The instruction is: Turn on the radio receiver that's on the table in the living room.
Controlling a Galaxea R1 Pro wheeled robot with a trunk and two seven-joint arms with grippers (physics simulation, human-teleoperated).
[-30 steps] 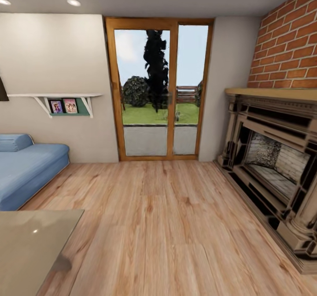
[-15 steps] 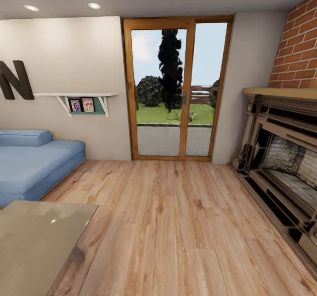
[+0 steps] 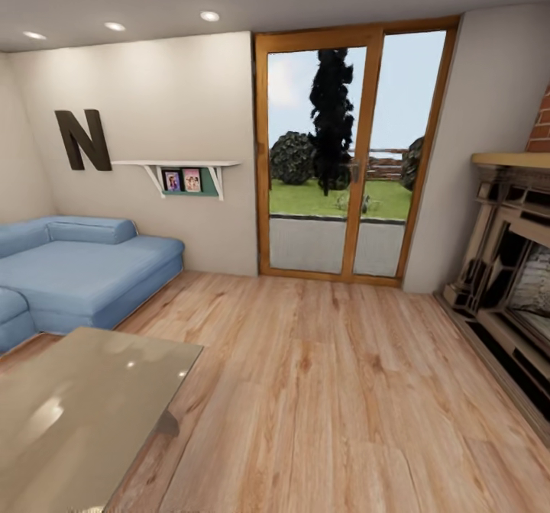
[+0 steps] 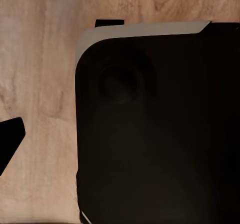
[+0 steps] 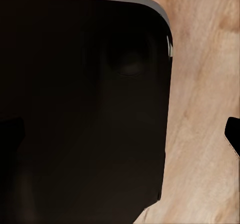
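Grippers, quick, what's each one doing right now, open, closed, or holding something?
Left gripper: cannot be told; one dark fingertip shows over the wood floor, nothing seen held.
Right gripper: cannot be told; one dark fingertip shows, nothing seen held.

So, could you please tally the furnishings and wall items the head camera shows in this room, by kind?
Sofa: 1
Table: 1
Fireplace: 1
Glass door: 1
Shelf: 1
Framed photos: 2
Wall letter N: 1
Ceiling lights: 3
Total: 11
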